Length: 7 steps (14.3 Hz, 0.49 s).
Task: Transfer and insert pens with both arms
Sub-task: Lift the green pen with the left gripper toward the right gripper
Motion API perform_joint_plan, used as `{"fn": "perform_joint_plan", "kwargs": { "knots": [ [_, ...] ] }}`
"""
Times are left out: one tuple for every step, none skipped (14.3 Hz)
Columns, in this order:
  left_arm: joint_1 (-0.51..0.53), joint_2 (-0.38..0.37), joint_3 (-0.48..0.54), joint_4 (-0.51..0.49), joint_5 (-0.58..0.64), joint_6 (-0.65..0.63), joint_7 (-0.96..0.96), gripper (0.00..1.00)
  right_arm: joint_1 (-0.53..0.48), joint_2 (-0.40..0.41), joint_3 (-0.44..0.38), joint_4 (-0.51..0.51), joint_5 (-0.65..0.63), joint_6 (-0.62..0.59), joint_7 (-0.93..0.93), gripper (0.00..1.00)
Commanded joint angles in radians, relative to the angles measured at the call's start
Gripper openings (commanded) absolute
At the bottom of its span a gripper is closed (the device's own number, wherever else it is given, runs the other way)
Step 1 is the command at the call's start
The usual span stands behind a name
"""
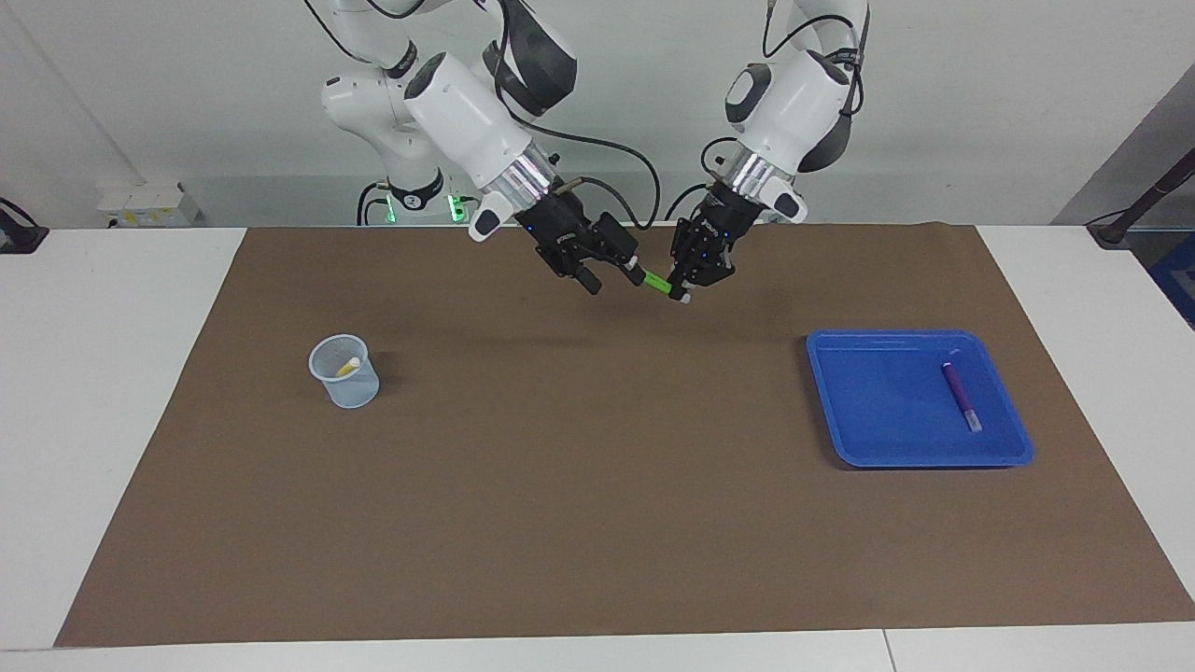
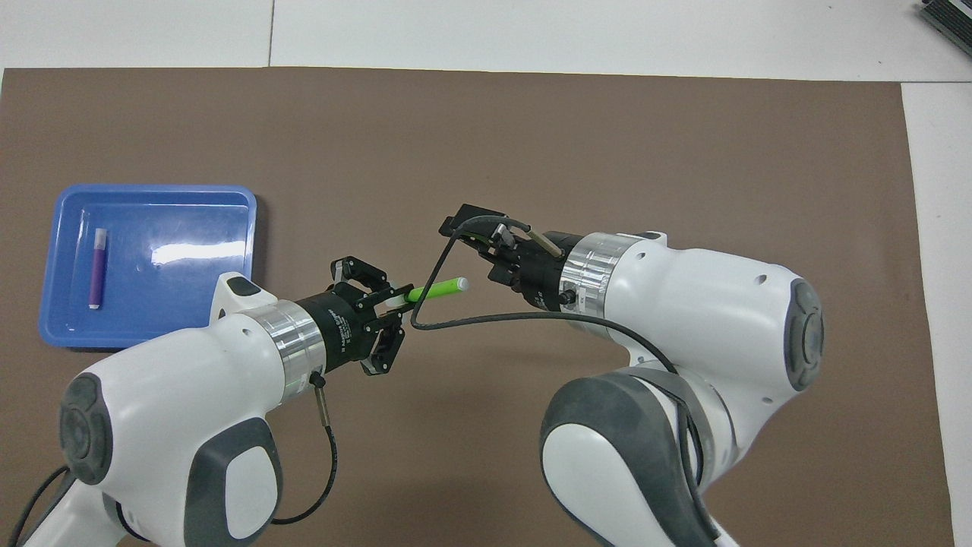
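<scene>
In the facing view, the left arm's black two-finger hand [image 1: 684, 285] is up in the air over the brown paper mat [image 1: 597, 523] that covers the white worktop [image 1: 112, 392], pinching the slim green marker pen [image 1: 655, 278] by one end. The pen points toward the right arm's black two-finger hand [image 1: 611, 271], which is raised over the same middle stretch of the mat with its fingers spread; the pen's free end is just beside those fingers, though whether they touch it cannot be told. Toward the right arm's end of the worktop a pale blue mesh cup [image 1: 344, 371] stands upright on the mat, and the short yellow marker pen [image 1: 348, 366] leans inside it. Toward the left arm's end sits a flat blue plastic tray [image 1: 840, 411], with the slim purple marker pen [image 1: 960, 395] lying in it. In the overhead view, the left hand [image 2: 395, 300] comes in from the bottom, pressed onto the green pen [image 2: 437, 289] near its pale lower end, and the pen's whitish tip lies just beside the right hand [image 2: 474, 239], which stands spread. The purple pen [image 2: 96, 267] lies in the blue tray [image 2: 228, 228], well apart from both hands, on the brown mat [image 2: 607, 137].
</scene>
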Motion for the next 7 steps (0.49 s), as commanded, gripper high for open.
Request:
{"fn": "perform_joint_plan", "kwargs": {
  "knots": [
    [-0.018, -0.040, -0.004, -0.045, -0.016, 0.023, -0.002, 0.00, 0.024, 0.014, 0.000, 0.008, 0.053, 0.041, -0.018, 1.00],
    [-0.018, -0.045, -0.014, -0.048, -0.016, 0.023, -0.002, 0.00, 0.024, 0.011, 0.000, 0.007, 0.055, 0.037, -0.017, 1.00],
    [-0.018, -0.045, -0.016, -0.048, -0.016, 0.023, -0.001, 0.00, 0.024, 0.010, 0.000, 0.005, 0.055, 0.030, -0.015, 1.00],
    [-0.018, -0.046, -0.016, -0.048, -0.016, 0.023, -0.002, 0.00, 0.024, 0.007, 0.000, 0.000, 0.055, 0.018, -0.012, 1.00],
    [-0.018, -0.049, -0.016, -0.048, -0.016, 0.023, -0.001, 0.00, 0.024, 0.002, 0.000, -0.006, 0.055, -0.002, -0.023, 1.00],
    [-0.018, -0.051, -0.016, -0.048, -0.016, 0.020, -0.001, 0.00, 0.024, -0.001, 0.000, -0.007, 0.055, -0.021, -0.026, 1.00],
    [-0.018, -0.052, -0.016, -0.048, -0.016, 0.020, -0.001, 0.00, 0.024, -0.003, 0.000, -0.009, 0.054, -0.027, -0.026, 1.00]
  ]
}}
